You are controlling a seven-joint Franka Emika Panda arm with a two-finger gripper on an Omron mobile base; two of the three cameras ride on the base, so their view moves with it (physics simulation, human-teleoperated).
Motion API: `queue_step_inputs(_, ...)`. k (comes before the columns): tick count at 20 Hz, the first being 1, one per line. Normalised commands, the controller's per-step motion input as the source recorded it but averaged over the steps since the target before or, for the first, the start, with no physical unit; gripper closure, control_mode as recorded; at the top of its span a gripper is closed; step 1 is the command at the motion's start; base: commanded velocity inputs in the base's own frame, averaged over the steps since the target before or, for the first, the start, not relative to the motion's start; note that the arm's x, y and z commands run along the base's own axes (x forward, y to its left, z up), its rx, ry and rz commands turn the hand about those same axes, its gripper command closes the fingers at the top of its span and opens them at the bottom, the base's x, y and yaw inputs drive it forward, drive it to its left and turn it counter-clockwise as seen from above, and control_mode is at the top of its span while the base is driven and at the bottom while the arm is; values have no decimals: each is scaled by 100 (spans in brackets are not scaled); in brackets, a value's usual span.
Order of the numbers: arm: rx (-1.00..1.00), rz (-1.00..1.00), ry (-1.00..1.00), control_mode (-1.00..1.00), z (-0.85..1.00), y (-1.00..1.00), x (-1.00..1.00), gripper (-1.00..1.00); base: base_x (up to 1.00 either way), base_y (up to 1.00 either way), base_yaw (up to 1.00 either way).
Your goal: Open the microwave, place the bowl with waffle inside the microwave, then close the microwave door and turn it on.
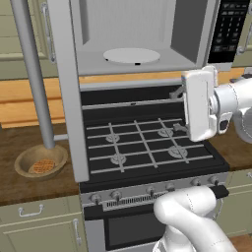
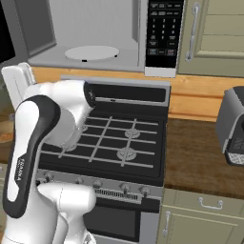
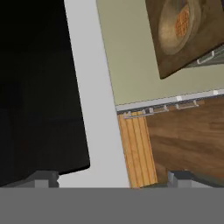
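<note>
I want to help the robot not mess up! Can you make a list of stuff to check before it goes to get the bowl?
1. Microwave door swung open: ok.
2. White turntable inside the microwave bare, with room for the bowl: ok.
3. Bowl sitting on the counter left of the stove, upright: ok.
4. Waffle in the bowl: ok.
5. Gripper free of any load: ok, nothing sits between its tips.
6. Gripper close to the bowl: not ok, the bowl is far off in the hand view.
</note>
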Motion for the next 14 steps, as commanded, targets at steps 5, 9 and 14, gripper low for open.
queue_step_inputs(5, -44, 1, 10, -100, -81, 16, 74, -100, 0, 0, 0)
queue_step_inputs(9, -18, 4, 9, -100, -85, 24, 20, -100, 0, 0, 0)
queue_step_inputs(14, -1, 14, -12, -100, -61, 39, 0, -100, 0, 0, 0)
